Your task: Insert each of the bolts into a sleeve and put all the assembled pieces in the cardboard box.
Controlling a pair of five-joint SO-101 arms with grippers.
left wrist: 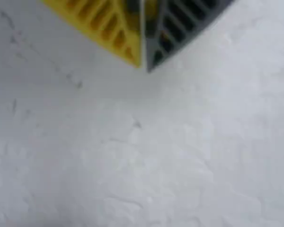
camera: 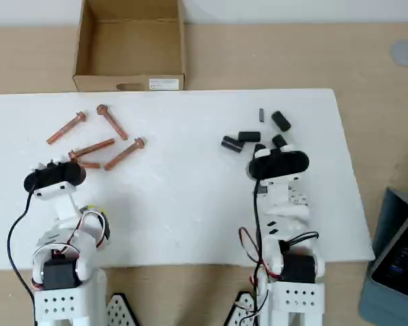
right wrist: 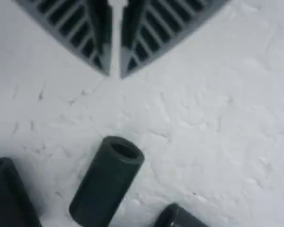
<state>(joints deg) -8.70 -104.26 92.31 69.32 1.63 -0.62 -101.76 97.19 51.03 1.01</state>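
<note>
While the copper bolts [camera: 125, 153] lie scattered over the left part of the white mat [camera: 183, 210], the black sleeves [camera: 249, 136] sit in a loose cluster on its right part, well apart from them. No bolt is in a sleeve. The cardboard box [camera: 129, 83] stands open on the wooden table [camera: 374, 122] just beyond the mat's far edge, nearer the bolts than the sleeves, and holds no assembled piece.

The left arm [camera: 54, 180] rests at the near side of the bolts. Its left gripper [left wrist: 143, 64] is closed and empty, the yellow and grey fingers meeting at their tips just above bare mat.

The right arm [camera: 279, 166] stands at the near edge of the sleeve cluster. Its right gripper [right wrist: 114, 71] has its two grey fingers drawn almost together with nothing between them, over the mat close to one sleeve lying on its side [right wrist: 106, 182], hollow end showing. Two more lie beside that one.

A grey device [camera: 398, 261] sits at the table's right edge.
</note>
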